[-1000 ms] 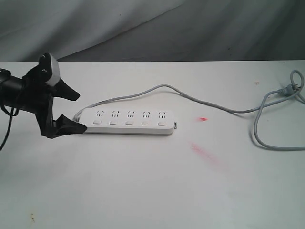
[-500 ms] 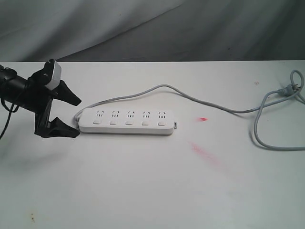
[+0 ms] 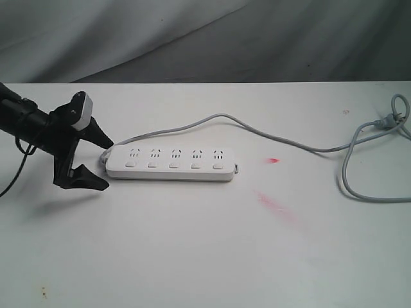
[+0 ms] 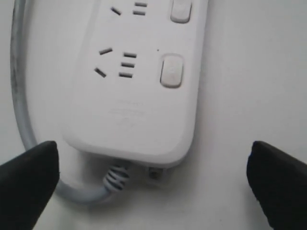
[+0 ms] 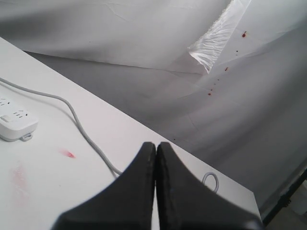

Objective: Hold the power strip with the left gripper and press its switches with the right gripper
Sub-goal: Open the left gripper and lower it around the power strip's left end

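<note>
The power strip (image 3: pixel 169 163) is a long flat white bar with round ends; it lies flat on the white table (image 3: pixel 192 256); it has five sets of holes in a row, and five small white switches (image 3: pixel 174 165), one beside each set; a long grey cord (image 3: pixel 289 144) comes out of the end nearest the left claw (image 3: pixel 106 164), bends back past the strip and runs far away from that claw to a loop with a plug (image 3: pixel 390 120).

The left claw is low over the table, with its black fingers (image 3: pixel 87 178) spread wide; it grips nothing; the strip's cord end sits just in front of the gap between the fingers, one finger out to each side, not touching it.

The right claw (image 5: pixel 156 146) is up above the table, well apart from the strip; its two black fingers are pressed tight together with nothing between them.

The right arm does not show in the wide view; the left arm is cut off by the picture's edge; you cannot tell if any switch is pushed in.
</note>
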Controlling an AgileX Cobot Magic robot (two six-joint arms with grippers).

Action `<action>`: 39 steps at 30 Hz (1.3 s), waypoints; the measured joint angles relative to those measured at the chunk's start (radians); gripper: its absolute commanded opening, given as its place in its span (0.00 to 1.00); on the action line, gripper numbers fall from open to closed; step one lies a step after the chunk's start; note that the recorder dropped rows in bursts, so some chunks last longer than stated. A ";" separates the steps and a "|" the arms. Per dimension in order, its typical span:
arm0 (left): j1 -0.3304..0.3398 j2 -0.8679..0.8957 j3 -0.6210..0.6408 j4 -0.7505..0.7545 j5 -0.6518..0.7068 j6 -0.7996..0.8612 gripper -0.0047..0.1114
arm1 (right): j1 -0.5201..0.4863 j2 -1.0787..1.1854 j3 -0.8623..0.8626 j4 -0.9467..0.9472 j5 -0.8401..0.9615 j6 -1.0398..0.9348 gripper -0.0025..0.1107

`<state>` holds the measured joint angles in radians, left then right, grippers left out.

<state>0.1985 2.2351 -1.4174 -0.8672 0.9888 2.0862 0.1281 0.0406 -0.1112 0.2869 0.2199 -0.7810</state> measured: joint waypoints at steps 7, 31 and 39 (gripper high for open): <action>-0.046 0.012 -0.022 0.021 -0.039 0.000 0.89 | 0.000 0.000 0.000 0.000 0.000 0.000 0.02; -0.046 0.025 -0.027 0.017 -0.068 0.000 0.89 | 0.000 0.000 0.000 0.000 0.000 0.000 0.02; -0.046 0.025 -0.027 0.015 -0.076 0.000 0.89 | 0.000 0.000 0.000 0.000 0.000 0.000 0.02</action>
<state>0.1521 2.2597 -1.4445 -0.8523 0.9126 2.0862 0.1281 0.0406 -0.1112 0.2869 0.2199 -0.7810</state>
